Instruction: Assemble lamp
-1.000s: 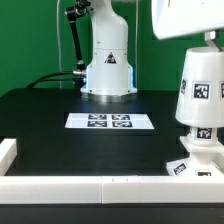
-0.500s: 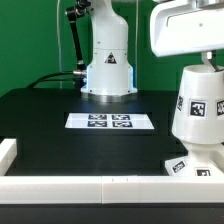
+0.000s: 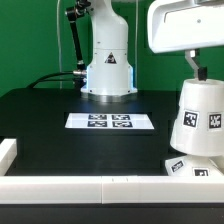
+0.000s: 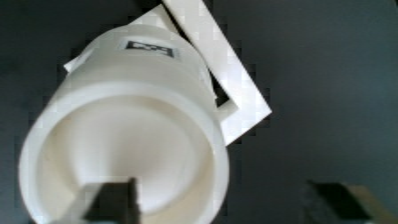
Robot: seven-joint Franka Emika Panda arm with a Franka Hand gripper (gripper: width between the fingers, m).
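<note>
The white cone-shaped shade (image 3: 201, 117) stands slightly tilted over the stepped square base (image 3: 190, 165) at the exterior view's right. Both carry square tags. My gripper (image 3: 197, 70) hangs just above the shade's top, one dark finger (image 3: 190, 66) showing. In the wrist view I look down into the shade (image 4: 134, 120), with the base's edge (image 4: 228, 75) beyond it. The gripper (image 4: 222, 200) is open: one finger (image 4: 114, 198) is over the shade's inside, the other (image 4: 331, 198) is outside over the dark table. The bulb is hidden.
The marker board (image 3: 110, 121) lies mid-table. The big white robot pedestal (image 3: 108, 60) stands at the back with cables to its left. A low white wall (image 3: 90, 186) runs along the front edge, with a side wall running back at the exterior view's left.
The shade has come down onto the base and now leans a little. The jaws now stand apart around its rim.
</note>
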